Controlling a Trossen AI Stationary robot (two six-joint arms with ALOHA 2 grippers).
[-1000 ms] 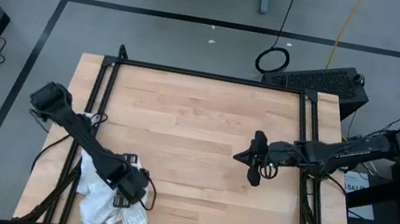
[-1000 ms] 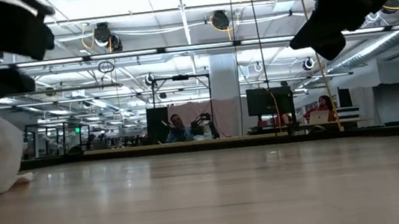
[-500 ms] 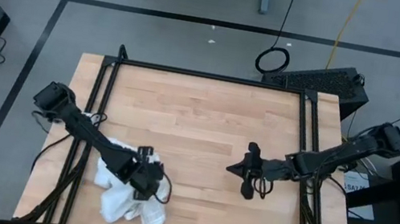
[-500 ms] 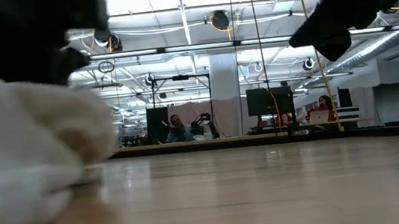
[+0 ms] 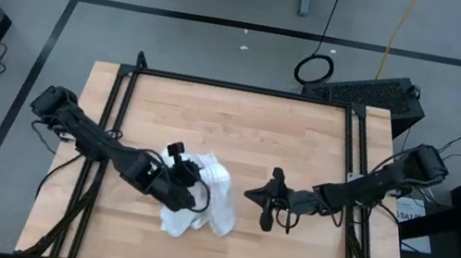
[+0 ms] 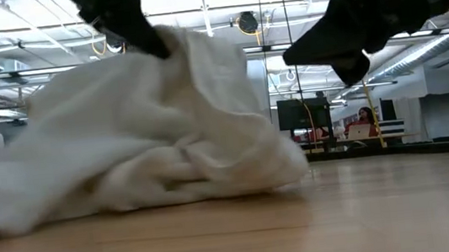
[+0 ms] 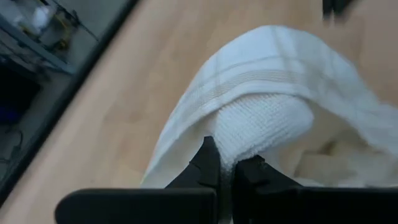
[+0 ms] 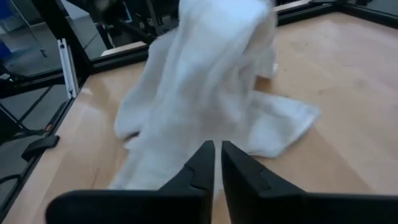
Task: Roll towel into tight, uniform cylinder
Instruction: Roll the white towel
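The left gripper (image 5: 187, 181) has shut its fingers on a fold of the towel (image 5: 203, 194) and dragged it from the near left corner of the table (image 5: 241, 121) toward the middle; a second ago the cloth lay bunched at that corner with the jaws still apart. In the left wrist view the fingertips (image 7: 211, 163) pinch a thick ridge of cloth (image 7: 267, 124), part of it lifted off the wood. The towel is a crumpled heap, not spread flat, so by my reading rolling has not begun and the cloth first needs laying out.

Just right of the towel, the right gripper (image 5: 268, 198) has moved in closer, facing the heap (image 8: 205, 93). Its fingers (image 8: 204, 163) stand nearly together, holding nothing.

No containers are on the table.
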